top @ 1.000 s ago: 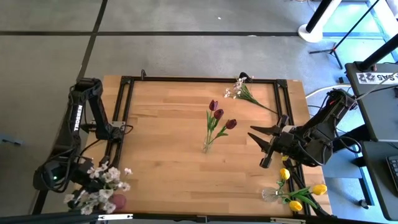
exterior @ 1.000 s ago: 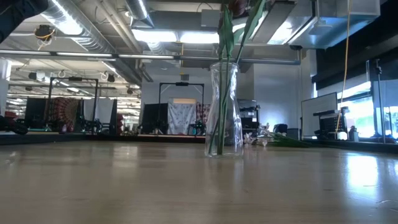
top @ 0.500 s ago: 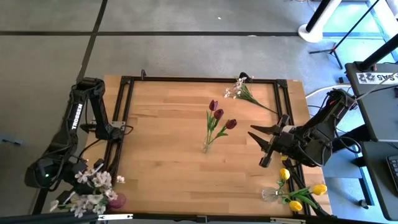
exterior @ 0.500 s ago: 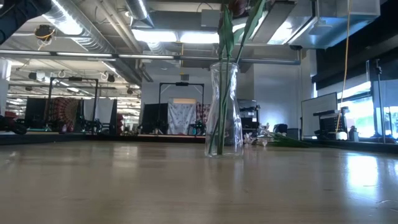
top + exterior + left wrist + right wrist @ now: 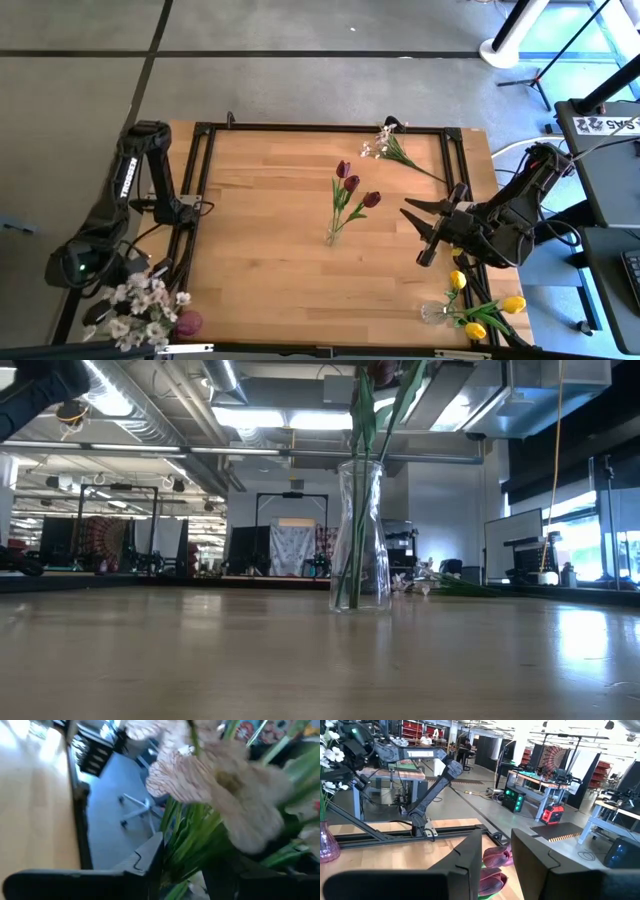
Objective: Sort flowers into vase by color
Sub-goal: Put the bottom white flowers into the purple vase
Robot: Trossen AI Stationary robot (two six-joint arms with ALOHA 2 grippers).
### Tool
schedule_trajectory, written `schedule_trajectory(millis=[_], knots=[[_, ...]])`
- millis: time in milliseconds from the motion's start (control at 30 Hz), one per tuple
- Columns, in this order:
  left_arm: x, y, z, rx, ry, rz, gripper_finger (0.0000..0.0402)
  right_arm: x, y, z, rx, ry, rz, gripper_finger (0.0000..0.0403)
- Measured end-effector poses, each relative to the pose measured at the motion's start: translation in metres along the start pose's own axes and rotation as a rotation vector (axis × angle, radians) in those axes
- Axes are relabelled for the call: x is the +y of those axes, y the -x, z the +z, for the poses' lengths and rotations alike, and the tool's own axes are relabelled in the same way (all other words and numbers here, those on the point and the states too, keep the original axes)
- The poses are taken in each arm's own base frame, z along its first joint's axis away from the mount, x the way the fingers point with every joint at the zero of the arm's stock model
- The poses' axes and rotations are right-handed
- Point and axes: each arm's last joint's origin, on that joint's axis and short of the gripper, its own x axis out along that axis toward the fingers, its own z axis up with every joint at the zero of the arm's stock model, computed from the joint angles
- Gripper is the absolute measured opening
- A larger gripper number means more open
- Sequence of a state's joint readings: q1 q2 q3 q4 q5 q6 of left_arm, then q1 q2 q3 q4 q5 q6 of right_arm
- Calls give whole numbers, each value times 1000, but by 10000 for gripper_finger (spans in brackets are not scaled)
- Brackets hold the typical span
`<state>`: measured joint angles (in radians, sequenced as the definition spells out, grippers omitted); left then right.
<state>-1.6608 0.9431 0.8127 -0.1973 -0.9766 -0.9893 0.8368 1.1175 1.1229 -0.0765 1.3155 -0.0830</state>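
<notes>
Wooden tabletop (image 5: 270,250), workshop beyond. Left jaws (image 5: 135,290) opening around white-pink blossom stems (image 5: 192,832) off near-left corner, above pink vase (image 5: 187,323). Right jaws (image 5: 425,232) nearly shut, empty, beside dark red tulips (image 5: 352,187). Loose spray (image 5: 385,143) far edge: light, floppy; best pinched mid-stem.

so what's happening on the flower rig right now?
Color sort, mid-run. The left gripper is at the table's front-left corner among the white-pink blossoms by a pink vase. Dark red tulips stand in the center glass vase, yellow tulips in the front-right one. One white spray lies at the back. The right gripper hovers nearly shut, empty.
</notes>
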Motion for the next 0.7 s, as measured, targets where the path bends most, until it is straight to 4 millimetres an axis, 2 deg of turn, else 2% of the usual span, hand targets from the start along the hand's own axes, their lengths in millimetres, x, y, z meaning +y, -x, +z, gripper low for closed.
schedule_trajectory(millis=[167, 367, 700], knots=[[5, 6, 11, 133, 80, -94, 116, 0, 0, 0, 0, 0, 0, 104], [14, 15, 18, 274, 164, -125, 106, 0, 0, 0, 1, 4, -2, 104], [43, 12, 3, 523, 158, 126, 76, -1, 0, -3, 11, 36, -20, 104]])
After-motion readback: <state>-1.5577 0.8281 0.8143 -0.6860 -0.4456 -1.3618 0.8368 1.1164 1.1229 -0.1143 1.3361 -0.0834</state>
